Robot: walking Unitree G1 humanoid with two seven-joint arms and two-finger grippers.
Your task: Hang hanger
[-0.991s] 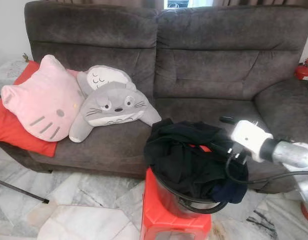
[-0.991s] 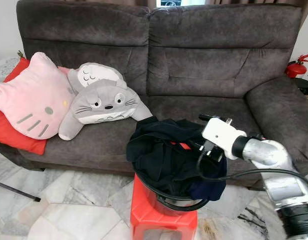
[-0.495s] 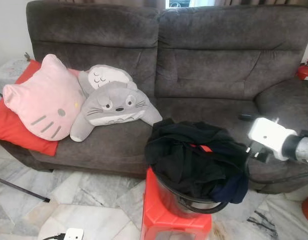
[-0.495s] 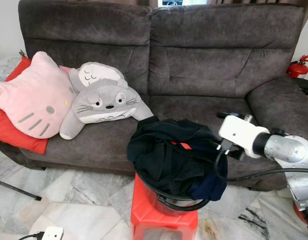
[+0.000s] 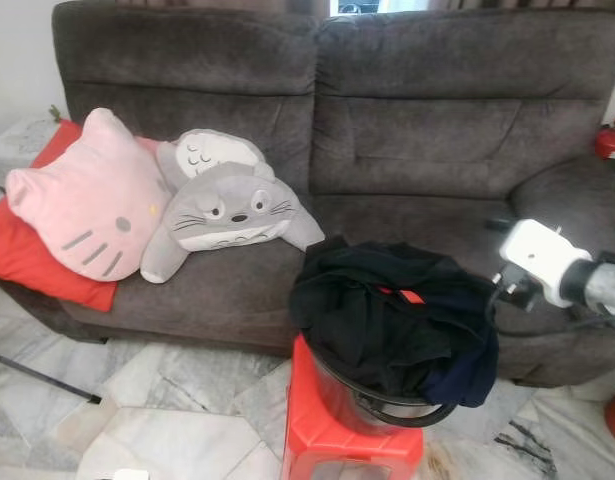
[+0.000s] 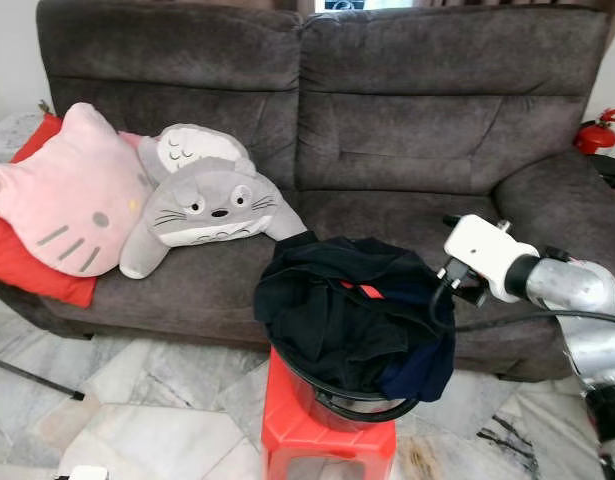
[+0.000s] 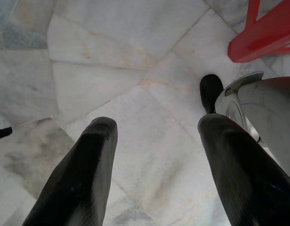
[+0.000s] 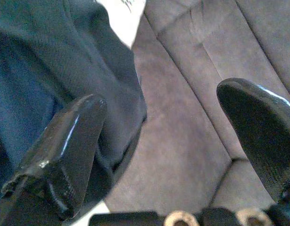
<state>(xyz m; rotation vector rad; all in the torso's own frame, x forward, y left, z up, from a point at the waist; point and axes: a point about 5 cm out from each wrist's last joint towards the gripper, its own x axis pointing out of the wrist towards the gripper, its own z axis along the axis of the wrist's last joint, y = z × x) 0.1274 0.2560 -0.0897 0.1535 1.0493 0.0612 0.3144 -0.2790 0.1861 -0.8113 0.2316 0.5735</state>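
Hanger unseen; dark clothes [image 5: 387, 320] heaped in basket [image 5: 407, 412], right end effector [image 8: 159, 141] wide beside

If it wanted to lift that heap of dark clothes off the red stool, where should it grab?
Probably the raised fold on top of the clothes, near the red tag, from above: it bunches up, so fingers can close around it. The right gripper is open beside the heap's right edge, over the sofa.

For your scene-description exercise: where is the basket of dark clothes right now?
The basket of dark clothes stands on a red stool before the sofa, with the right gripper beside it.
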